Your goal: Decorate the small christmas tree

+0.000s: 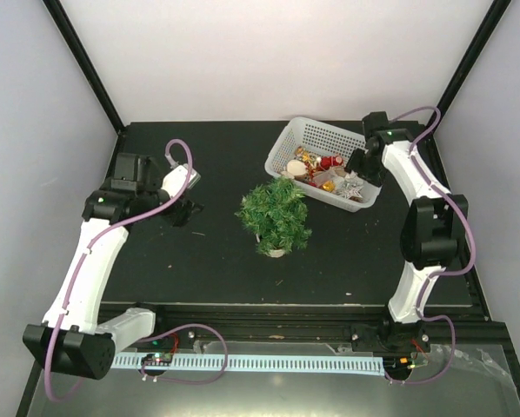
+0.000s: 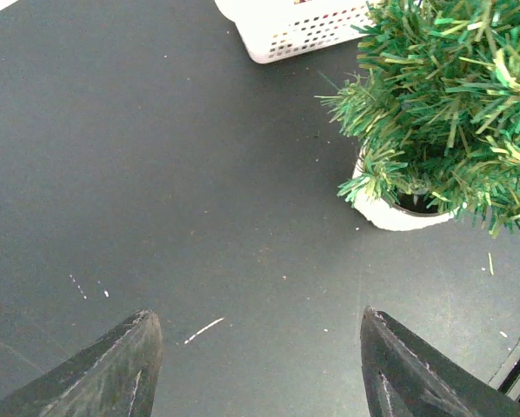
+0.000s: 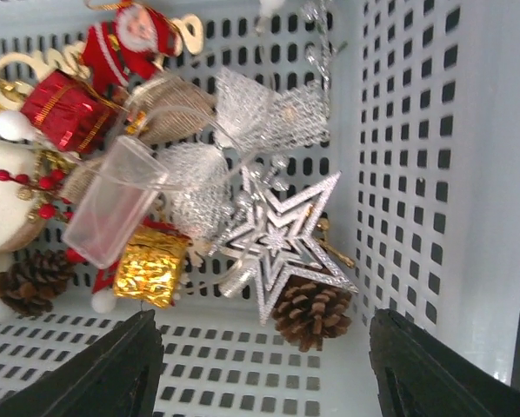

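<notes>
The small christmas tree (image 1: 275, 215) is seen upright mid-table (image 1: 199, 269), beside the white basket (image 1: 288, 143). The left claw (image 2: 260, 365) is spread and empty; the right claw (image 3: 264, 369) is spread above a silver star (image 3: 282, 243).

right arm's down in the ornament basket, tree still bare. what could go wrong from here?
1. The silver star lies tangled with the silver mesh bow and over a pine cone; the right gripper may lift several at once.
2. It sits close to the basket wall, so a finger could catch it.
3. The small christmas tree looks light; pushing ornaments on might tip it.
</notes>
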